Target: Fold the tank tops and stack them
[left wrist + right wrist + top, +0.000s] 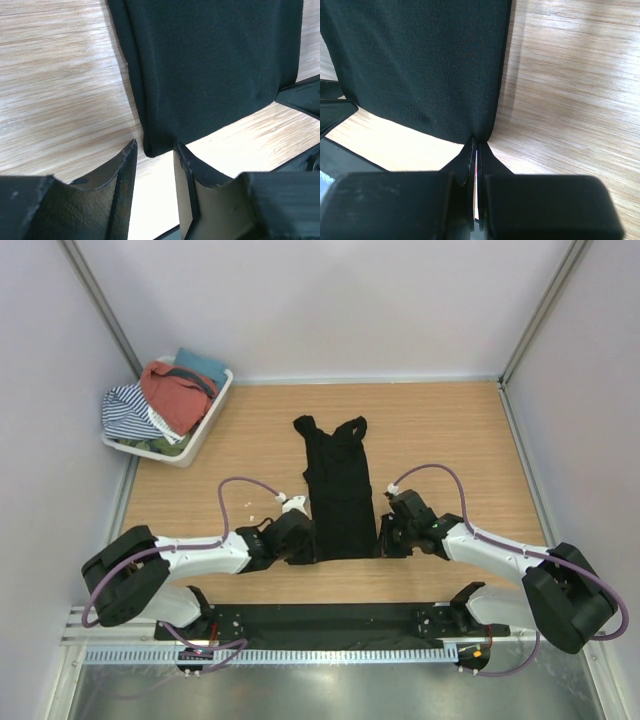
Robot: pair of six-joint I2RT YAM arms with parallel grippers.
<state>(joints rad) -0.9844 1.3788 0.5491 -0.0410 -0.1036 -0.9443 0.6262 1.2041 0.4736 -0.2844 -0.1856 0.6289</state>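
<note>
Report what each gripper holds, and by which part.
Right gripper pinches the plain black cloth tank top at its near hem corner. Left gripper holds nothing; it is open at the other hem corner.

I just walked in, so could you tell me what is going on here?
A black tank top lies flat on the table. The right end effector is shut on its near hem corner; the left end effector is open at the other near corner. Other clothes sit in a white basket.

Left end effector (155, 145) fingers parted, black tank top (210, 65) hem corner between tips; wooden table (60, 90) beneath.
</note>
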